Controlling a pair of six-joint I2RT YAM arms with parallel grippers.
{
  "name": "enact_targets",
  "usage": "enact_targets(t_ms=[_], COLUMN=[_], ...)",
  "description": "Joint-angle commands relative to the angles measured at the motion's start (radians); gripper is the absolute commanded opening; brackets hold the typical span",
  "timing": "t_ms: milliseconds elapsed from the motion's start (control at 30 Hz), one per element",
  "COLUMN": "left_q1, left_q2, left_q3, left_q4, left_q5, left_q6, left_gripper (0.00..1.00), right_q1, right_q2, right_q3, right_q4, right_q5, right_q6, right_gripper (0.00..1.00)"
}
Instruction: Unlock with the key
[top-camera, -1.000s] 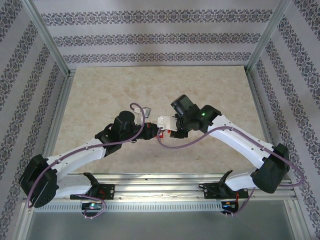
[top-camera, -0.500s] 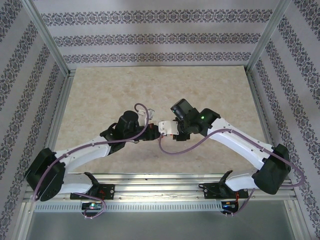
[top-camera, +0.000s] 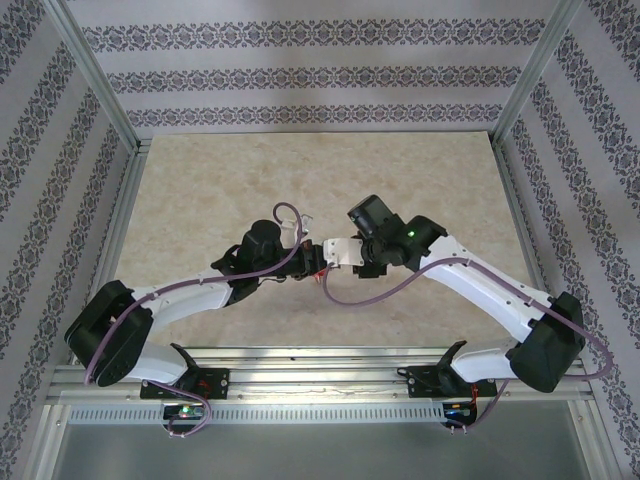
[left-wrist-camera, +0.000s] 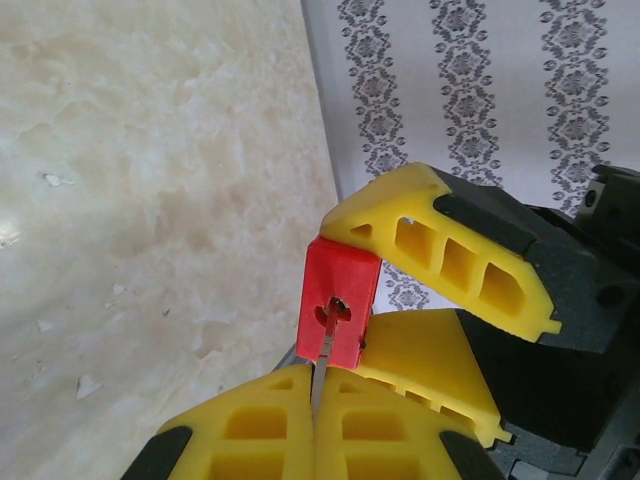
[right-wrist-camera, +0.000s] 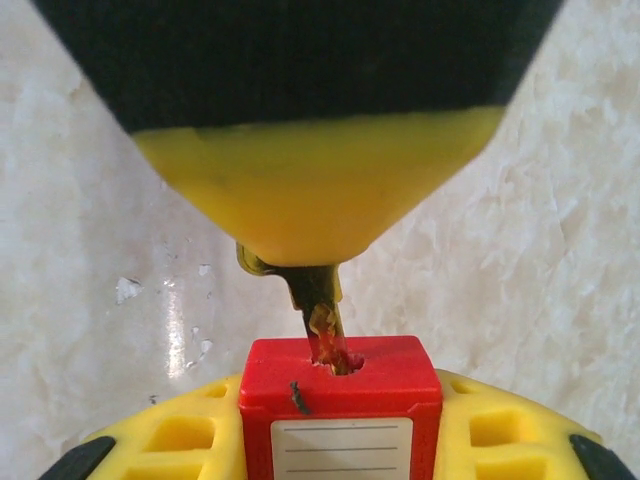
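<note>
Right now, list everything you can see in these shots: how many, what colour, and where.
padlock: one, red with a white label, mid-table, clamped in the right gripper
key: one, metal, blade tip in the padlock's keyhole, pinched by the left gripper
table: one, beige marbled, under both arms
walls: three, grey-and-white patterned, around the table
left gripper: one, yellow and black fingers, shut on the key
right gripper: one, yellow and black fingers, shut on the padlock
left arm, right arm: two, white and black with purple cables, reaching from the near edge to mid-table
</note>
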Motion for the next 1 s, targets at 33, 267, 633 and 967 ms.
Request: enact_targets(t_ms=[33,267,633,967], left_q1=[-0.032,-0.014,-0.029,-0.031], left_q2=[0.012,0.013,-0.015,0.044], left_q3=[-0.008,0.04,0.221,0.274], left_q4=[0.226,0.173,-0.308,-0.367], left_q5=[0.092,0.207,0.212,0.226], left_q6=[-0.003,0.058,0.224,0.234], left_gripper=[0.0,0.0,0.0,0.0], right_q1=[0.029,-0.028,0.092,0.176], right_q2=[-0.006,-0.041,-0.03,0.002], right_q3=[0.134,0.115,0.069,0.11], right_q4=[0.317,0.347,0.334,0.363], right_q5=[-0.404,-0.523,-0.229,-0.19], right_q6=[0.109,0.19,-0.073,-0.145], right_gripper=[0.0,0.0,0.0,0.0])
